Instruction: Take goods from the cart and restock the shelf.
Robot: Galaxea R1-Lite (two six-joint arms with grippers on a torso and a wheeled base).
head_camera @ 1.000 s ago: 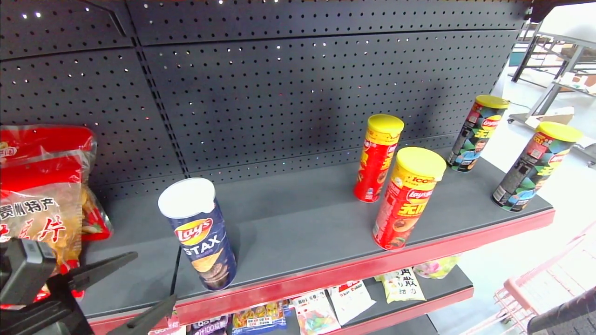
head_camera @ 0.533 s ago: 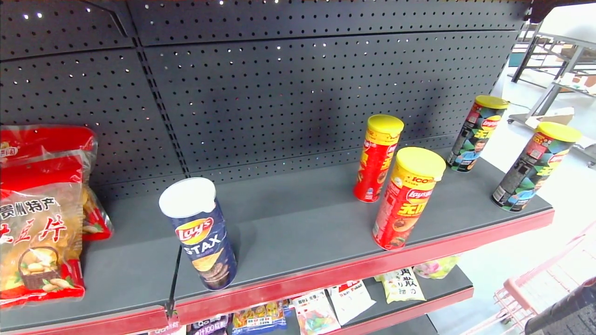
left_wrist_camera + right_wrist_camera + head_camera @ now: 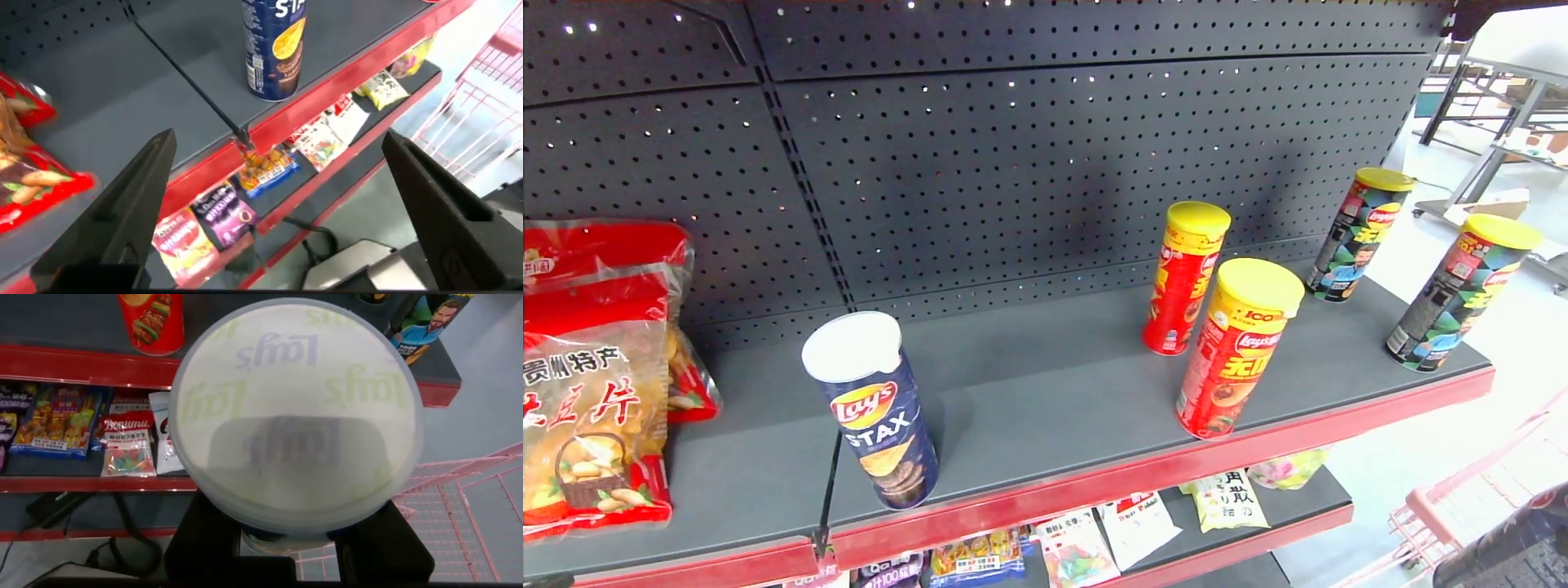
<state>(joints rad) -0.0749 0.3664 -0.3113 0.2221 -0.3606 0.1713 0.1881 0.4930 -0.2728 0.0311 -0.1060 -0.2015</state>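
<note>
A chip can with a translucent white lid [image 3: 296,416] stands lid-up toward the right wrist camera, with my right gripper [image 3: 294,549] shut on its body from both sides. It hangs in front of the shelf's red front edge [image 3: 73,363]. A blue chip can [image 3: 870,408] stands near the front of the grey shelf [image 3: 1045,392]; the same blue chip can [image 3: 276,45] is beyond my left gripper [image 3: 282,220]. That gripper is open, with nothing between its fingers, and sits below and in front of the shelf's edge.
Two red cans [image 3: 1237,351] and two dark cans [image 3: 1462,290] stand on the shelf's right half, red snack bags [image 3: 592,376] at its left end. Small snack packs [image 3: 1127,527] fill the lower shelf. A pink cart [image 3: 1462,506] stands at the lower right.
My left gripper, seen at the head view's lower left a second ago, has dropped out of that view. A dark shape at the lower right corner has risen slightly.
</note>
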